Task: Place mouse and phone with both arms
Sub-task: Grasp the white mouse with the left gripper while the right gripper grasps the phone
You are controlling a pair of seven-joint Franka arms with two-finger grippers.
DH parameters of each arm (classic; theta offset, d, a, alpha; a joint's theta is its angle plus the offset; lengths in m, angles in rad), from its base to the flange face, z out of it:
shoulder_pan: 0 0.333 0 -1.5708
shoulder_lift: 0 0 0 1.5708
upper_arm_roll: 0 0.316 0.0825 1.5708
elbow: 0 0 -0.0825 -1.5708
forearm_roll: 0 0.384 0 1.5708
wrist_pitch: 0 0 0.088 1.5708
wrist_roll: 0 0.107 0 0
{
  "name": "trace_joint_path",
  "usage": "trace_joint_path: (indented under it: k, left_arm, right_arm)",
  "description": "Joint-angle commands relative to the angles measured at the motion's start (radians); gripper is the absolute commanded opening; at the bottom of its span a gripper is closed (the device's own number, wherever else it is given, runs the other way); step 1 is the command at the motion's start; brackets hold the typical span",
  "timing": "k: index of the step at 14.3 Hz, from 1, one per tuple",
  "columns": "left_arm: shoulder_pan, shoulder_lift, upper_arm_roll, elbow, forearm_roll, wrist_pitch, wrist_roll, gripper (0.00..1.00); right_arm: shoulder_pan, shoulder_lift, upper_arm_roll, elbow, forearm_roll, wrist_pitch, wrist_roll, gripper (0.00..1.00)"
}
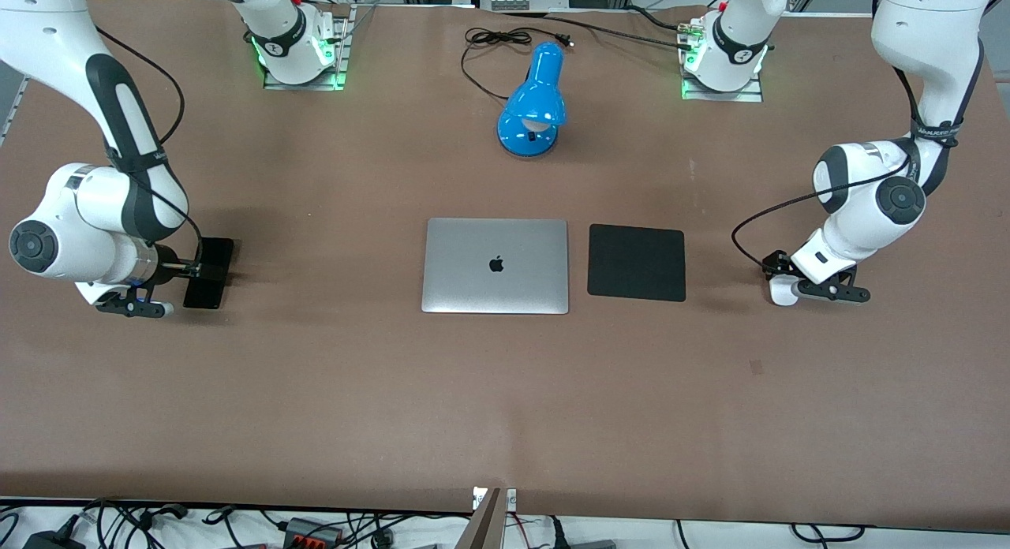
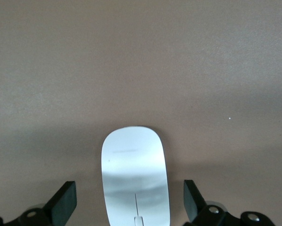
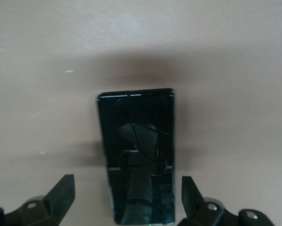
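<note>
The white oval mouse (image 1: 781, 292) lies on the brown table toward the left arm's end. My left gripper (image 1: 791, 284) is low over it and open. In the left wrist view the mouse (image 2: 133, 165) lies between the two black fingers (image 2: 65, 202) of my left gripper (image 2: 130, 200), with a gap on each side. The black phone (image 1: 211, 274) lies flat toward the right arm's end. My right gripper (image 1: 197, 270) is low over it and open. In the right wrist view the phone (image 3: 136, 136) lies between the fingers (image 3: 63, 195) of my right gripper (image 3: 128, 197), untouched.
A closed silver laptop (image 1: 495, 265) lies mid-table, with a black square mouse pad (image 1: 637, 262) beside it toward the left arm's end. A blue desk lamp (image 1: 533, 99) with a black cable (image 1: 497, 40) stands farther from the front camera, between the arm bases.
</note>
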State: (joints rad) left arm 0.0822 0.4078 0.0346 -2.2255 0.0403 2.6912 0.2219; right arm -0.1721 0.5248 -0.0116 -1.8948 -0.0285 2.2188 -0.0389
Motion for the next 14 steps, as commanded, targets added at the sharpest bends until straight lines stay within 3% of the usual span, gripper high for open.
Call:
trace_joint_path:
  k: [1, 2, 3, 4, 8, 12, 14]
  left_arm:
    - [0.004, 0.023, -0.004, -0.002, 0.013, 0.032, 0.017, 1.0]
    - [0.004, 0.032, -0.004, 0.0, 0.013, 0.032, 0.017, 0.98]
    - [0.004, 0.034, -0.005, 0.0, 0.013, 0.032, 0.017, 0.9]
    - [0.004, 0.034, -0.005, 0.0, 0.013, 0.032, 0.017, 0.78]
    - [0.002, 0.032, -0.005, 0.001, 0.013, 0.03, 0.011, 0.44]
    - [-0.01, -0.038, -0.012, 0.017, 0.013, -0.011, 0.007, 0.38]
    - [-0.024, -0.076, -0.03, 0.091, 0.013, -0.178, 0.002, 0.38]
  right_arm:
    - [-0.006, 0.023, 0.01, 0.011, -0.016, 0.019, 0.01, 1.0]
    - [-0.007, 0.026, 0.01, 0.011, -0.016, 0.038, 0.01, 1.0]
    - [-0.01, 0.038, 0.01, 0.011, -0.016, 0.044, 0.011, 1.0]
    - [-0.007, 0.041, 0.01, 0.011, -0.016, 0.056, 0.011, 1.0]
    - [-0.004, 0.053, 0.007, 0.006, -0.028, 0.096, 0.01, 1.0]
    - [-0.006, 0.061, 0.009, 0.005, -0.054, 0.111, 0.011, 1.0]
    - [-0.006, 0.061, 0.009, 0.005, -0.053, 0.113, 0.013, 1.0]
